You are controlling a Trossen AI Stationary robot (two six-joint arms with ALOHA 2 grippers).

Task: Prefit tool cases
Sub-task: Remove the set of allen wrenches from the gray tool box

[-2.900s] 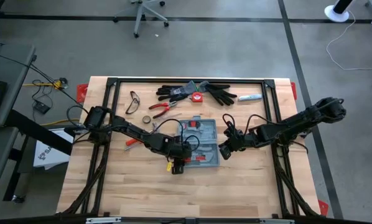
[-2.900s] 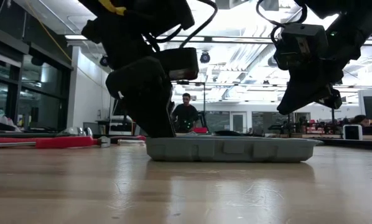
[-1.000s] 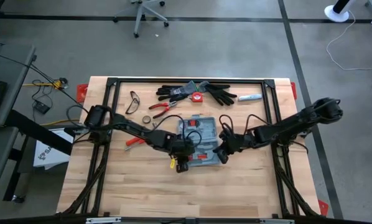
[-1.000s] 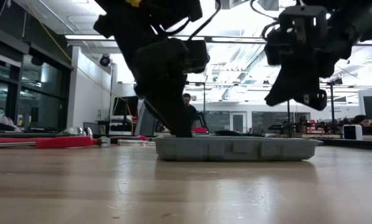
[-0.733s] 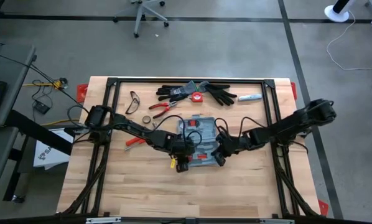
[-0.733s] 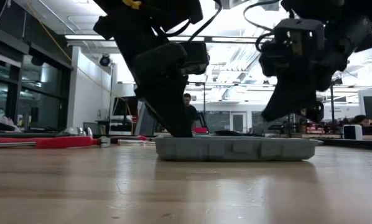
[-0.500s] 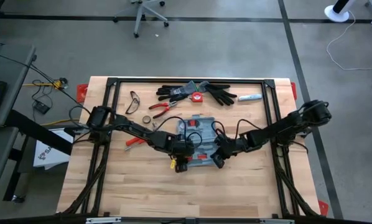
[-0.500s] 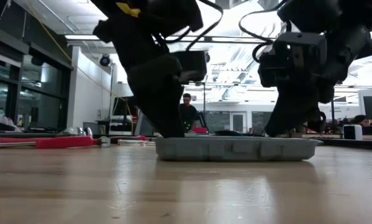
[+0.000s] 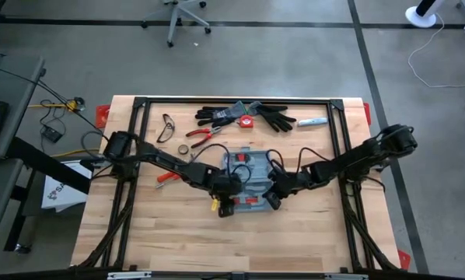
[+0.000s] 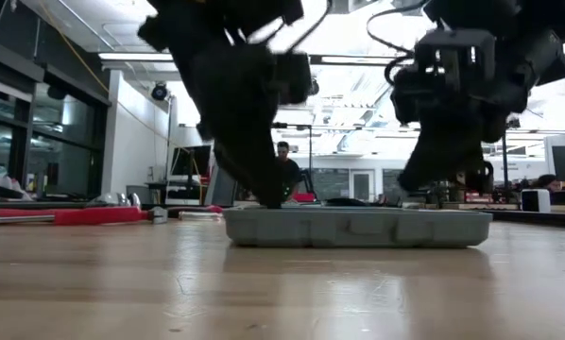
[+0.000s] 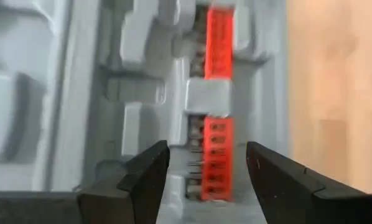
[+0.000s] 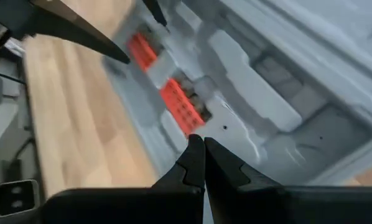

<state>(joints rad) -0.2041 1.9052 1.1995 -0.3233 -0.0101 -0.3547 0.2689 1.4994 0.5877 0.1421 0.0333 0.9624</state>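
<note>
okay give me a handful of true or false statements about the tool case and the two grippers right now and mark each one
1. The tool case lies open on the table, its grey moulded interior showing. True.
2. The left gripper has its fingers spread, with nothing between them. True.
3. The right gripper is wide open. False: its fingers are shut together, tips over the case interior.
4. A red bit holder sits in the tray of the case. True.
5. The black gloves lie inside the case. False: they lie on the table at its far edge, apart from the case.
6. The left gripper is parked off the table. False: it is right above the case.
</note>
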